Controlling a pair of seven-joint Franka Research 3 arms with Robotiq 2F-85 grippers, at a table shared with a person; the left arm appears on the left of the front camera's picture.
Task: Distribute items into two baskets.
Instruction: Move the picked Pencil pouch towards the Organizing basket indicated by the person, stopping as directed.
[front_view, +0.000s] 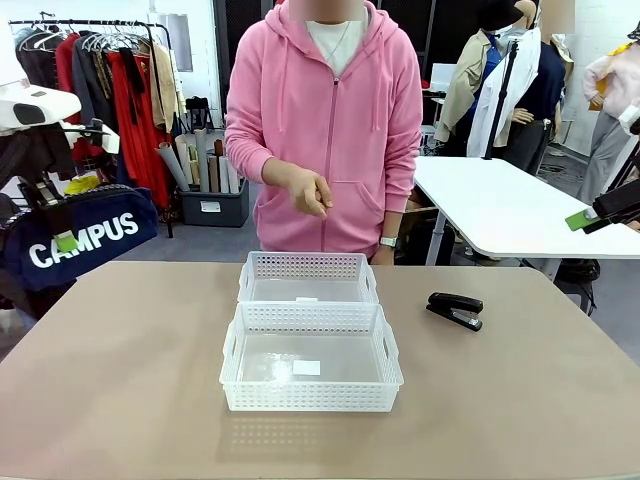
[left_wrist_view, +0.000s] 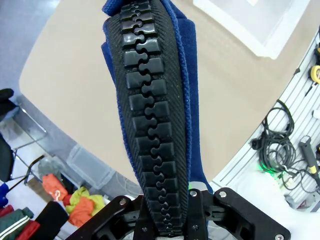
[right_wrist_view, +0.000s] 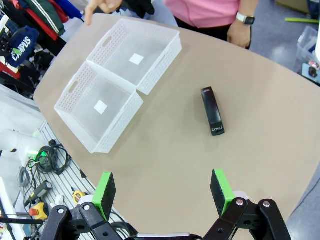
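Observation:
The navy pouch (front_view: 85, 240) with white "CAMPUS" lettering hangs off the table's left side, with my left gripper (front_view: 63, 238) shut on it. In the left wrist view the pouch (left_wrist_view: 187, 100) rises from between the fingers, black zip facing the camera, above the table's edge. Two white lattice baskets stand end to end mid-table, the near basket (front_view: 310, 398) and the far basket (front_view: 307, 262), both with nothing inside. The black stapler (front_view: 456, 309) lies on the table to their right. My right gripper (right_wrist_view: 162, 192) is open, high above the table short of the stapler (right_wrist_view: 212, 111), and shows at the right edge (front_view: 590, 215).
A person in a pink hoodie stands at the far side, one hand (front_view: 312, 192) raised above the far basket. Bare tabletop (front_view: 520, 400) surrounds the baskets. A second white table (front_view: 500, 205) stands behind on the right. Cables and tools lie on a shelf (left_wrist_view: 285, 150) beside the table.

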